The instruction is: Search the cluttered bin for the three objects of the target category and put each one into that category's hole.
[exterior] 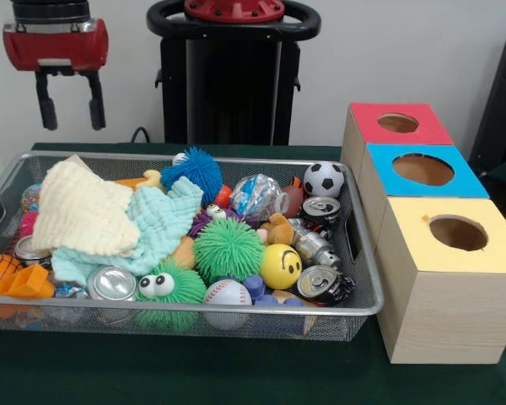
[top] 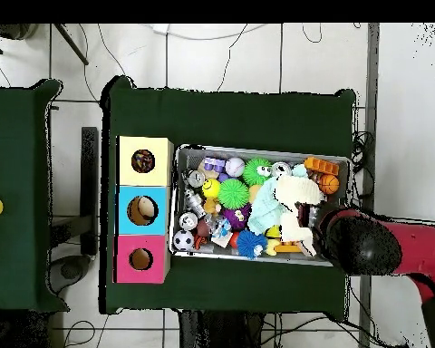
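The gripper (exterior: 70, 101) hangs with its two black fingers (exterior: 46, 105) spread apart and nothing between them, up above the far left corner of the bin (exterior: 236, 310) (seen from across the table). Below it, the wire tray sits on the green table (exterior: 194, 371), heaped with a cream cloth (exterior: 80, 211), a pale blue cloth (exterior: 156, 224), spiky green balls (exterior: 228, 251), a soccer ball (exterior: 324, 179) and dented cans (exterior: 320, 283). Just beside the tray stand three wooden boxes (exterior: 447, 321) with red, blue and yellow holed tops.

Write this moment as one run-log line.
pincer: open, empty, above bin's cloth end | bin: full, cloths on top | boxes: three, beside bin | sorting: not begun
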`<action>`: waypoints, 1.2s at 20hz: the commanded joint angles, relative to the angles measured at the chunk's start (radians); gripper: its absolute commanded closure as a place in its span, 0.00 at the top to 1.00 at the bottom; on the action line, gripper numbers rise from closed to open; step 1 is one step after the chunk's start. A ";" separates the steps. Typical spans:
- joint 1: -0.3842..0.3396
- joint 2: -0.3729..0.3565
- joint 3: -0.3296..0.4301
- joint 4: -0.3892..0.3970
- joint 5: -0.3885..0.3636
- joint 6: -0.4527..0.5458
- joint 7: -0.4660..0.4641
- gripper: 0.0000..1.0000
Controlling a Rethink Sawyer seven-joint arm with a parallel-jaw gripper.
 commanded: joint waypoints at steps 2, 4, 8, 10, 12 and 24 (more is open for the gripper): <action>0.102 -0.177 -0.008 0.112 0.103 0.081 0.050 1.00; 0.132 -0.204 -0.016 0.104 0.129 0.101 0.062 1.00; 0.228 -0.249 -0.050 0.100 0.181 0.127 0.128 1.00; 0.289 -0.250 -0.078 0.097 0.185 0.115 0.174 1.00; 0.348 -0.221 -0.110 0.079 0.168 0.081 0.206 1.00; 0.622 0.074 -0.296 -0.187 0.128 0.021 0.272 1.00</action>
